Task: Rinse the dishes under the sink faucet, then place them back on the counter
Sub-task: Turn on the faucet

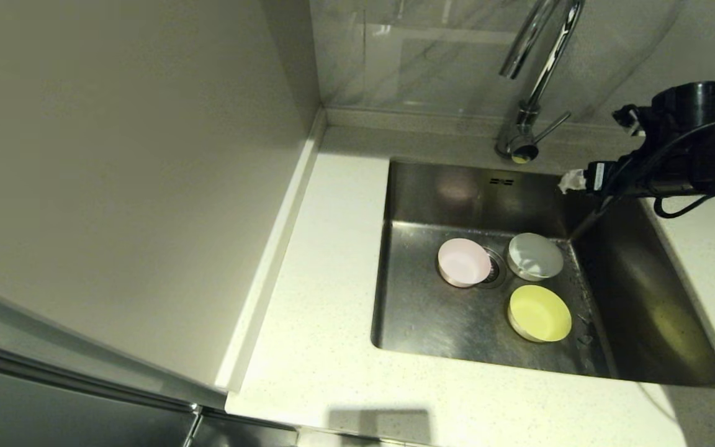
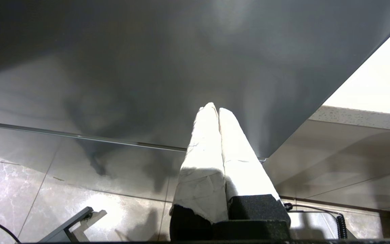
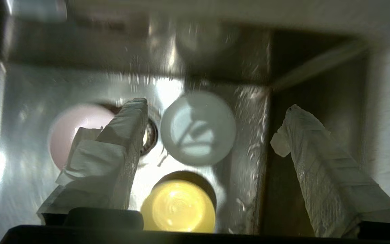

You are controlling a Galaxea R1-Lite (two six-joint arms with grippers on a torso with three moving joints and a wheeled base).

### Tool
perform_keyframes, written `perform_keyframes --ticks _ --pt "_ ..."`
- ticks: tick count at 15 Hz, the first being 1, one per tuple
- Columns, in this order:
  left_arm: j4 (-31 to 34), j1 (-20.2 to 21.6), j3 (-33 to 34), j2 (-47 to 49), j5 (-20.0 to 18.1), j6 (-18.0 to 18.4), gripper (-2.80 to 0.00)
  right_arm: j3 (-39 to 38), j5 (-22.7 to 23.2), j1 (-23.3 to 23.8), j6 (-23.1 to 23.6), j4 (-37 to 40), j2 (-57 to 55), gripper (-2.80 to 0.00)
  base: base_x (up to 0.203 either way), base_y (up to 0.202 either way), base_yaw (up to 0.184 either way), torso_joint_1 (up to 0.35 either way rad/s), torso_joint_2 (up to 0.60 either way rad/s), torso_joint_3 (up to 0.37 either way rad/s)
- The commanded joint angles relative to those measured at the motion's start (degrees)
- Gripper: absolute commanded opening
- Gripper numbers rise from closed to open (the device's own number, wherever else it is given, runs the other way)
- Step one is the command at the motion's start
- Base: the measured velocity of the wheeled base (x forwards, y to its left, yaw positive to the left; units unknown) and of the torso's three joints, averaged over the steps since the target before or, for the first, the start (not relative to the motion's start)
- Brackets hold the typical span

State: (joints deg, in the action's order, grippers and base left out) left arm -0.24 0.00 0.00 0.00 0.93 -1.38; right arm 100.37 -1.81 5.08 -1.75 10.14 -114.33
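1. Sitting on the floor of the sink (image 1: 419, 323), a rectangular brushed-steel basin with wet streaks, are three small round matte bowls, all unpatterned.
2. Leftmost is the pink bowl (image 1: 463, 262), touching the round strainer drain (image 1: 495, 270) on that drain's left.
3. Just right of the drain lies the white bowl (image 1: 535, 256), near the back wall of the basin; a shadow pattern crosses its face in the right wrist view (image 3: 198, 128).
4. Nearer the front, below the white bowl and just apart from it, lies the yellow-green bowl (image 1: 539, 313).
5. Behind the basin, two small overflow slots (image 1: 501, 181) sit in the back wall, and the chrome gooseneck faucet (image 1: 534, 93) rises from a round base with a thin lever pointing right.
6. Surrounding the sink is the counter (image 1: 320, 347), off-white speckled stone with a low raised edge; a plain pale panel stands on the left and grey marbled tiles form the back wall.
7. At the far right, the right gripper (image 3: 212, 125) hangs above the sink's back right corner, its cloth-wrapped fingers (image 3: 124, 135) spread wide, holding and touching nothing; the white bowl shows between them, lower down.
8. Out of the head view, the left gripper (image 2: 218, 110) is parked below counter level by a grey cabinet front, wrapped fingers pressed together, empty.
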Motion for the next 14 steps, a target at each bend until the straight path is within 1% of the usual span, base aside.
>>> perform_keyframes --ticks 1,3,4,5,6,7,8,9,14 --pt "-0.02 0.0 0.0 -0.09 0.04 -0.03 -2.8 2.58 0.75 1.04 -2.12 -0.22 1.37 0.0 0.0 0.0 0.0 0.0 0.0 0.0" --pt "-0.02 0.0 0.0 -0.09 0.04 -0.03 -2.8 8.69 2.52 1.62 -9.86 -1.15 0.45 0.0 0.0 0.0 0.0 0.0 0.0 0.0" --pt "-0.02 0.0 0.0 -0.09 0.04 -0.03 -2.8 11.74 3.08 2.16 -12.93 -2.67 -0.24 0.0 0.0 0.0 0.0 0.0 0.0 0.0" --pt "-0.02 0.0 0.0 -0.09 0.04 -0.03 -2.8 12.66 3.37 2.83 -13.86 -5.69 -0.68 0.0 0.0 0.0 0.0 0.0 0.0 0.0" --pt "-0.02 0.0 0.0 -0.09 0.04 -0.03 -2.8 12.66 3.92 3.03 -14.08 -9.05 -0.8 0.0 0.0 0.0 0.0 0.0 0.0 0.0" --pt "-0.02 0.0 0.0 -0.09 0.04 -0.03 -2.8 12.66 6.01 3.15 -14.14 -12.23 -0.88 0.0 0.0 0.0 0.0 0.0 0.0 0.0" --pt "-0.02 0.0 0.0 -0.09 0.04 -0.03 -2.8 12.66 7.56 3.18 -14.13 -14.17 -0.82 0.0 0.0 0.0 0.0 0.0 0.0 0.0" --pt "-0.02 0.0 0.0 -0.09 0.04 -0.03 -2.8 12.68 8.04 3.12 -14.07 -15.3 -0.73 0.0 0.0 0.0 0.0 0.0 0.0 0.0" --pt "-0.02 0.0 0.0 -0.09 0.04 -0.03 -2.8 12.57 10.32 3.02 -14.07 -15.08 -0.28 0.0 0.0 0.0 0.0 0.0 0.0 0.0"
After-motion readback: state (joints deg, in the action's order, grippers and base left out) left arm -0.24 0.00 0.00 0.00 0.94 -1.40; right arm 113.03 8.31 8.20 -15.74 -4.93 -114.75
